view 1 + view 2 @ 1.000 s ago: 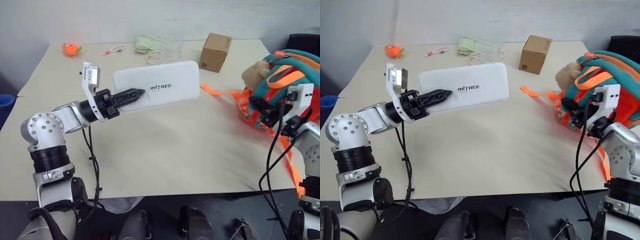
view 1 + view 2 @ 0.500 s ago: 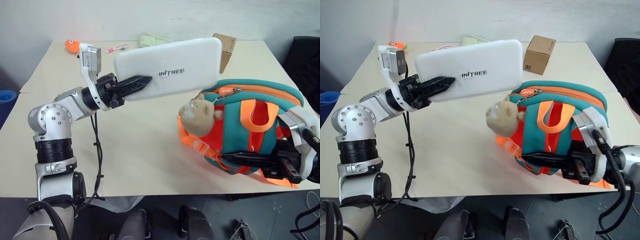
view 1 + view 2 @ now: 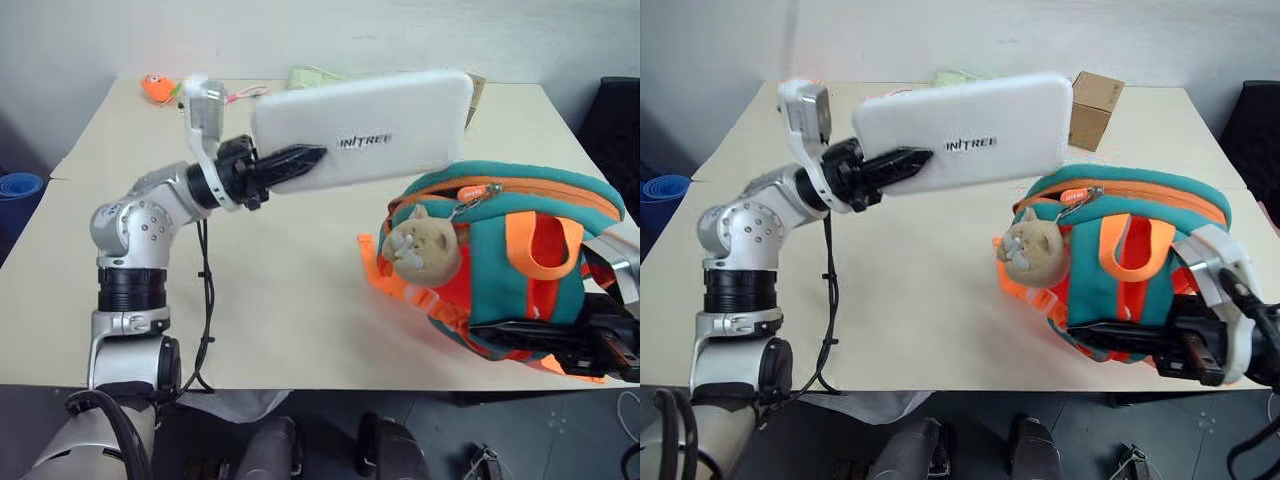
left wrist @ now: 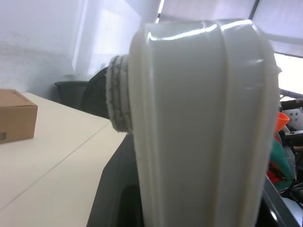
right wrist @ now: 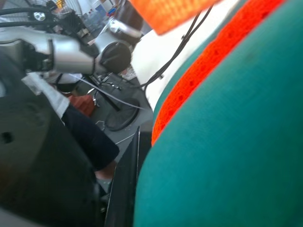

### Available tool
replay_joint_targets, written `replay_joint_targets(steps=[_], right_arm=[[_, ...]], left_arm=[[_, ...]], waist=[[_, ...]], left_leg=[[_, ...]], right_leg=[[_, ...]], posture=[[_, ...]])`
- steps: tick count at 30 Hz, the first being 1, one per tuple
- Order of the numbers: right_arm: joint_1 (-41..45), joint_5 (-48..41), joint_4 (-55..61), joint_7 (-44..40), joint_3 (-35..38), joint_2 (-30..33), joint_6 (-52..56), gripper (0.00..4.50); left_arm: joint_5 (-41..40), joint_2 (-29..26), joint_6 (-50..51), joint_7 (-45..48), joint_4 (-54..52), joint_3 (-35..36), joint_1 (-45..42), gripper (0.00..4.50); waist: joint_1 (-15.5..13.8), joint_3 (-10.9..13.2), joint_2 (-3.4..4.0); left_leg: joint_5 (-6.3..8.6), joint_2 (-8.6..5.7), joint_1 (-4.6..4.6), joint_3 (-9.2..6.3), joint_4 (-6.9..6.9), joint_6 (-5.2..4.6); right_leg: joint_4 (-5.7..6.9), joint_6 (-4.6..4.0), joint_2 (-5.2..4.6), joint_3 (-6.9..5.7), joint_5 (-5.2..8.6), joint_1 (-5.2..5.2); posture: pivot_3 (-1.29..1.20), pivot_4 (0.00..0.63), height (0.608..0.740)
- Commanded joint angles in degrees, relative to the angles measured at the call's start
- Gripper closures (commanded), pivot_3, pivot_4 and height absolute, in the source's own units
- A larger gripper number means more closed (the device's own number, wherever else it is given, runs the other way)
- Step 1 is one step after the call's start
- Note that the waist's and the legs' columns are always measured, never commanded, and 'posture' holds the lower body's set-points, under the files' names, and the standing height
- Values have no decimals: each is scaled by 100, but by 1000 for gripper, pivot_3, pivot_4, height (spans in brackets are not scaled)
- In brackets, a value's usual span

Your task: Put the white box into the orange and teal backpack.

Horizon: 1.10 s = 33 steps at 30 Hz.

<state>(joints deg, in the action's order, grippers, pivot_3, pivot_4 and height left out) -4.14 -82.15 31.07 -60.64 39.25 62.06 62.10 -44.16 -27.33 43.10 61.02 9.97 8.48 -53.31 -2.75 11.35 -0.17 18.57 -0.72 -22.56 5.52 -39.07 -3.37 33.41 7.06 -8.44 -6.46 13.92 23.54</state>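
The white box (image 3: 380, 135), long and flat with grey lettering, is held in the air over the table, tilted slightly up to the right. My left gripper (image 3: 310, 158) is shut on its left end, one black finger lying across its face. The box's edge looms close in the left wrist view (image 4: 199, 123). Below its right end stands the orange and teal backpack (image 3: 520, 260) with a tan plush toy (image 3: 420, 250) on its front. My right gripper (image 3: 1090, 335) is shut on the backpack's lower edge at the table's front right. Teal fabric (image 5: 236, 142) presses against the right wrist camera.
A brown cardboard box (image 3: 1095, 97) sits at the back of the table, partly behind the white box. An orange toy (image 3: 155, 88), a pink item (image 3: 240, 92) and a green cloth (image 3: 310, 75) lie along the back edge. The tabletop (image 3: 280, 290) spreads beige in front.
My right gripper has pulled the backpack from the table's right edge in toward the front middle. My left gripper has lifted the white box higher.
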Motion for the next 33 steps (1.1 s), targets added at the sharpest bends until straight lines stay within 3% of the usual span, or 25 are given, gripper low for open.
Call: replay_joint_targets(steps=[1, 10, 14, 22, 29, 33], right_arm=[[-17, -188, 77, -41, 279, 69, -43, 4483], [81, 456, -346, -9, 19, 53, -217, 4483], [126, 367, -380, -205, 88, 175, -96, 4483], [522, 385, -421, -575, -252, 468, -105, 4483], [951, 349, -431, -583, -532, 528, -105, 4483], [993, 166, -300, -541, -342, 578, 10, 4483]], left_arm=[[100, -200, -157, 540, -338, -275, 132, 3290], [395, -393, -493, 1177, -182, -610, 46, 3290], [1479, -154, -1981, 1234, 246, -1151, -171, 3290], [2836, 719, -4479, 1393, 1762, -1859, -1049, 3290], [3332, 1407, -5714, 1417, 2744, -2040, -1590, 3290], [3371, 1342, -5870, 1429, 3277, -1823, -1880, 3290]], waist=[[-7, 0, 0], [-32, 0, -1], [-39, 0, 0], [-145, 0, -1], [-166, 0, -1], [-174, 0, -1]], left_leg=[[0, 0, 0, 1, 0, 0], [-1, -4, -2, 2, -5, -5], [-2, -2, -1, 1, -5, -4], [-2, -8, -14, -3, -13, -18], [-2, -8, -45, -12, -18, -25], [2, -10, -74, -23, -43, -34]], right_leg=[[0, 0, 4, -9, 0, 0], [0, 0, -8, -6, -1, -2], [3, 0, -7, -9, -1, -1], [-13, 4, -11, -23, -9, -2], [-37, 8, -8, -44, -13, 11], [-39, 10, -9, -81, -14, 16]], posture=[[0, 150, 740], [0, 150, 740], [0, 150, 740], [0, 150, 740], [0, 150, 740], [0, 150, 740]])
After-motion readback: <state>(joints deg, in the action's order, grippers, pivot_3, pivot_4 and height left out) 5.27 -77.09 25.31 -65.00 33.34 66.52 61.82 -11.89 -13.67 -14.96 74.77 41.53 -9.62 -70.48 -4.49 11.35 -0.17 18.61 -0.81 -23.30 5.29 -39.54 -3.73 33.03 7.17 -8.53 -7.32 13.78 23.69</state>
